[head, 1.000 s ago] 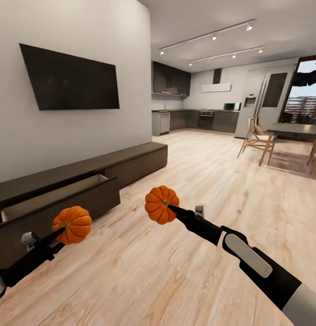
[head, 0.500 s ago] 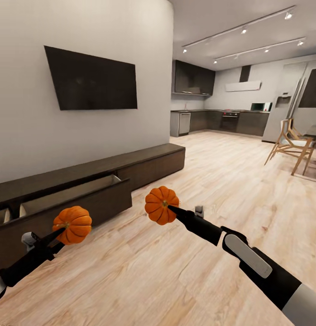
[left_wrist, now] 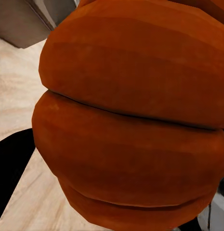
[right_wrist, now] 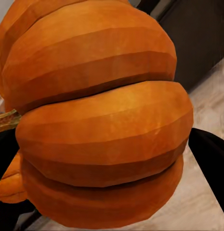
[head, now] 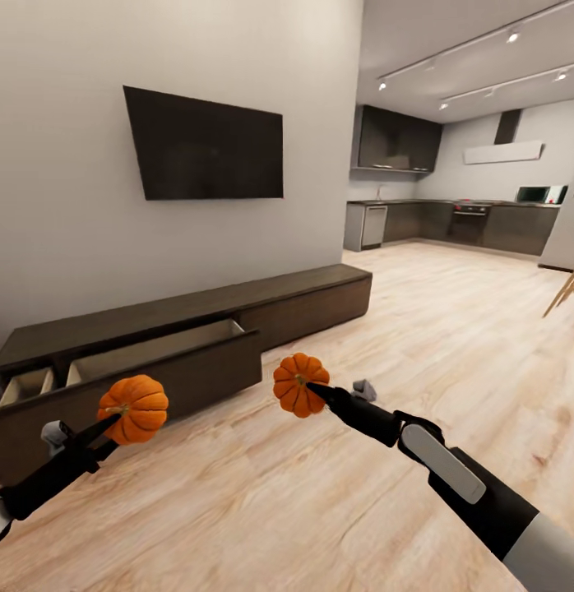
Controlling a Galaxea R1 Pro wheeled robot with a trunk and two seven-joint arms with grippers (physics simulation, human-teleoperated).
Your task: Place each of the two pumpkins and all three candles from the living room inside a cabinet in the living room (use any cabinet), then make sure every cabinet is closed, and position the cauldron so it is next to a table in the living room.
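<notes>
I carry two orange ribbed pumpkins above the wood floor. My left gripper (head: 114, 417) is shut on one pumpkin (head: 136, 408), which looms close in the left wrist view (left_wrist: 131, 120). My right gripper (head: 313, 388) is shut on the other pumpkin (head: 299, 383), seen close in the right wrist view (right_wrist: 97, 120). The long dark-brown cabinet (head: 303, 292) runs along the wall ahead on the left. Two of its drawers stand open, a wide one (head: 155, 349) just beyond the left pumpkin and a smaller one (head: 24, 386) at the far left. Their pale insides look empty.
A black TV (head: 205, 146) hangs on the white wall above the cabinet. A dark kitchen (head: 451, 222) lies at the far end of the plank floor. A wooden chair's leg (head: 569, 289) shows at the right edge.
The camera has swung left: the cabinet and TV have slid right in the picture, the chairs have nearly left it, and a second open drawer has come into view. Both arms still hold their pumpkins.
</notes>
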